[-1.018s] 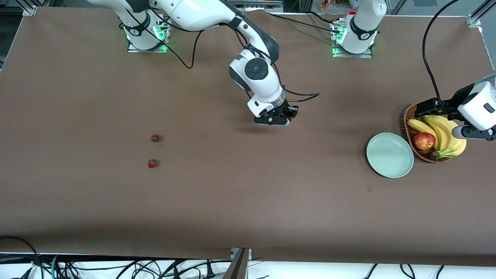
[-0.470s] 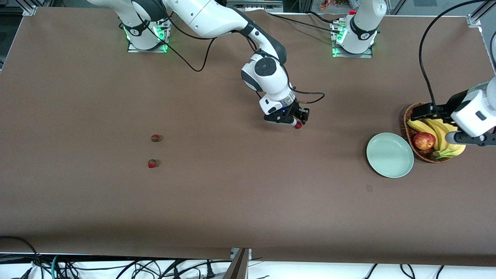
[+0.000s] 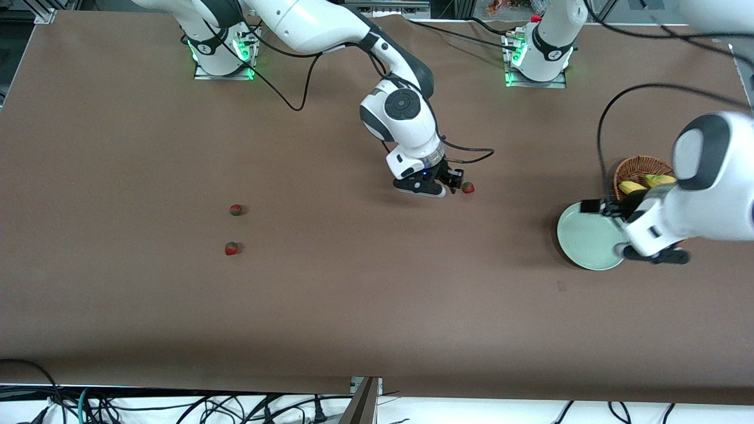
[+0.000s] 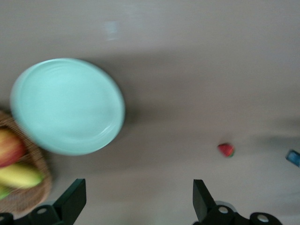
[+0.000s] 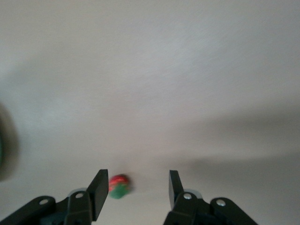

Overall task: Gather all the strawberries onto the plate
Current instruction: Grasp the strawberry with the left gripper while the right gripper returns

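My right gripper (image 3: 452, 181) hangs low over the middle of the table, jaws open. One strawberry (image 3: 468, 188) lies loose just beside its fingertips; in the right wrist view this berry (image 5: 118, 186) sits close to one finger (image 5: 97, 194), with the other finger well apart from it. Two more strawberries (image 3: 236, 209) (image 3: 231, 248) lie toward the right arm's end of the table. The mint-green plate (image 3: 586, 238) holds nothing. My left gripper (image 3: 657, 257) hovers wide open over the plate's edge. The left wrist view shows the plate (image 4: 68, 105) and the loose strawberry (image 4: 226, 149).
A wicker basket (image 3: 639, 168) with bananas (image 3: 645, 182) stands beside the plate, farther from the front camera. In the left wrist view the basket (image 4: 26, 194) also holds an apple (image 4: 7, 147). Brown table surface stretches between the strawberries and the plate.
My right gripper carried a strawberry toward the plate's end, then opened and let it go. My left arm swung from above the basket to over the plate.
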You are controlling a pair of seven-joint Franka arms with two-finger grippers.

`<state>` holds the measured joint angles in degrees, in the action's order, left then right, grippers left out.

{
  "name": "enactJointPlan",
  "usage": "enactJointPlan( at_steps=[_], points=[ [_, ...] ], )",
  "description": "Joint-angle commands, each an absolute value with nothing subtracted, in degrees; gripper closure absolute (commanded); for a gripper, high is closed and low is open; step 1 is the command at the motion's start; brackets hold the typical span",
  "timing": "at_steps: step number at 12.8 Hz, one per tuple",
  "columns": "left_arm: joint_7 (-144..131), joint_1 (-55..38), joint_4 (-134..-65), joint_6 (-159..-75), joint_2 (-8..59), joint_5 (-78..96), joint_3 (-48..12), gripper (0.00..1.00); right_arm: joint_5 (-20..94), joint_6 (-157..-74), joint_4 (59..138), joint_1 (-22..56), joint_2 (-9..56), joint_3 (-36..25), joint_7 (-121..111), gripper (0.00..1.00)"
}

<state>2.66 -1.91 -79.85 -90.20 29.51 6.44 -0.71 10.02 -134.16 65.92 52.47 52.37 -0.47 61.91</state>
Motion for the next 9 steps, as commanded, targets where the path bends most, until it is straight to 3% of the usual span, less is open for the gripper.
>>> enactJointPlan(
  at_steps=[1,6,9],
  points=[
    [0.3,-5.8,-78.1,-91.9,34.3,8.0,-0.5,0.0,9.4,-120.5,68.4,51.7,45.5,-4.0,52.9,0.37],
    [-8.6,-12.0,-79.8,-99.2,38.6,8.1,-0.6,0.0,9.9,-105.6,74.8,49.7,37.3,-12.5,32.2,0.3],
    [-13.3,-14.6,-85.0,-104.6,38.2,8.2,-0.8,0.0,9.9,-105.3,84.8,49.7,32.2,-19.3,18.8,0.3]
  ],
)
